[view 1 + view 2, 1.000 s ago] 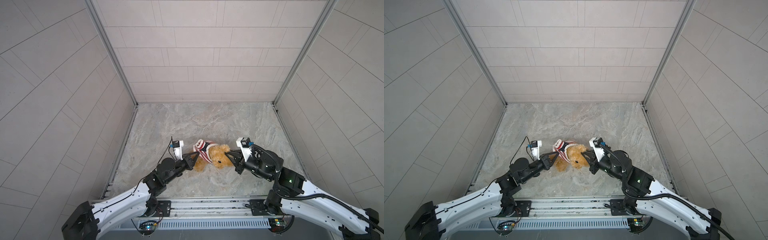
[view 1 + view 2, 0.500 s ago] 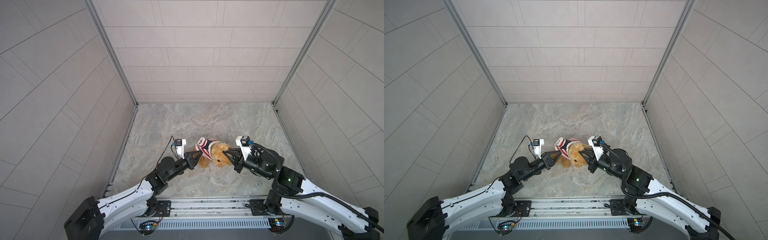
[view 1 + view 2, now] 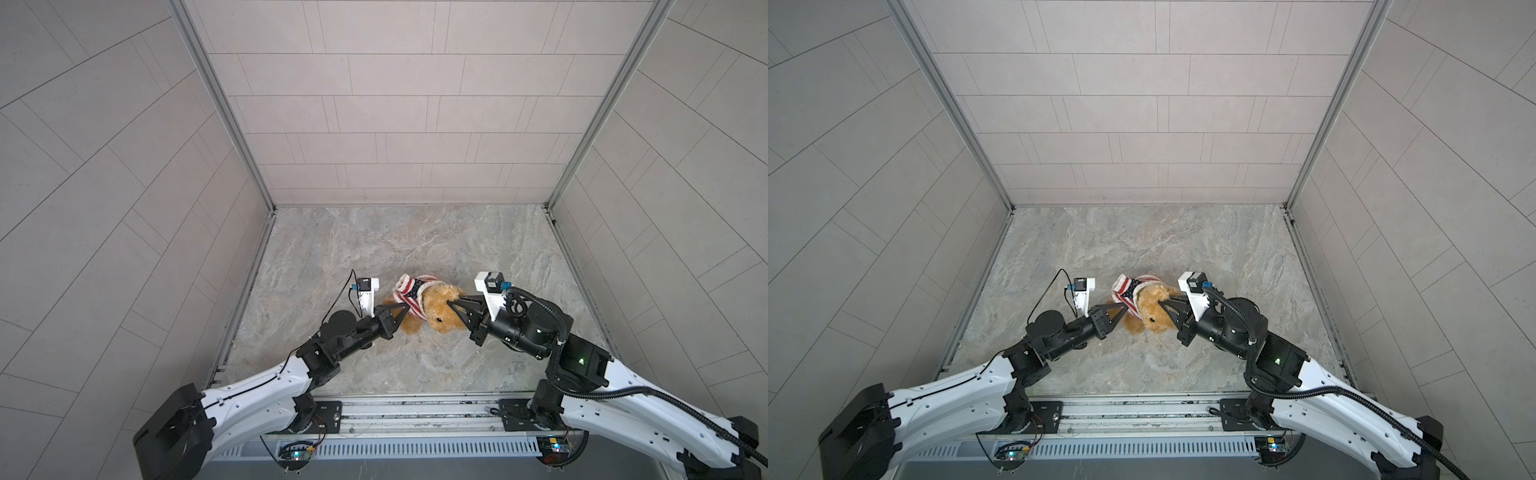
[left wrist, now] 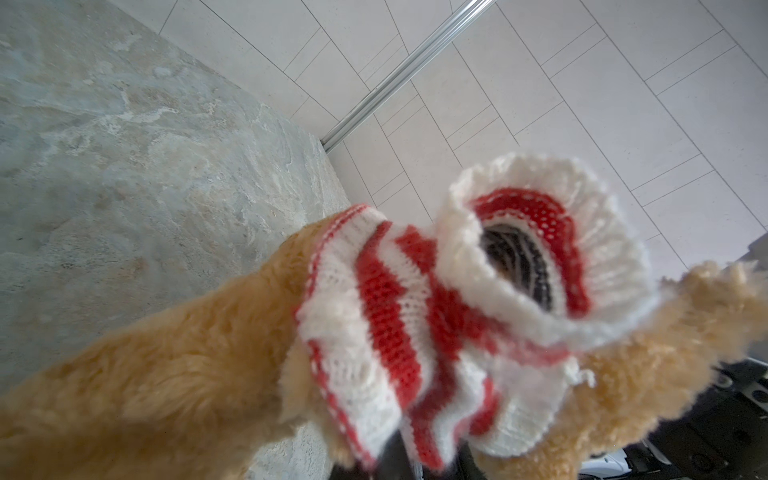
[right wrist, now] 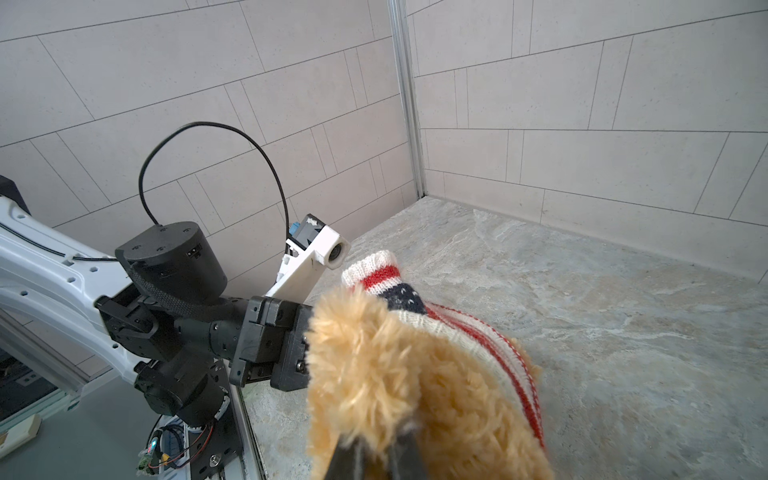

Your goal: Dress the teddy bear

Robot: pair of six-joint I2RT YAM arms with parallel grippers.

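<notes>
The teddy bear [image 3: 438, 311] lies at the front middle of the bench [image 3: 374, 249], with a striped knitted sweater [image 3: 413, 293] bunched around its body. The left end effector [image 3: 404, 308] is fully closed on the sweater hem. The right end effector [image 3: 451, 305] is closed on the fur of the bear's head.

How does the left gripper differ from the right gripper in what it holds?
The left gripper pinches the striped sweater; the right gripper pinches head fur of the teddy bear. The left gripper reaches in from the left, the right gripper from the right. Both are shut, fingers pointing toward each other.
</notes>
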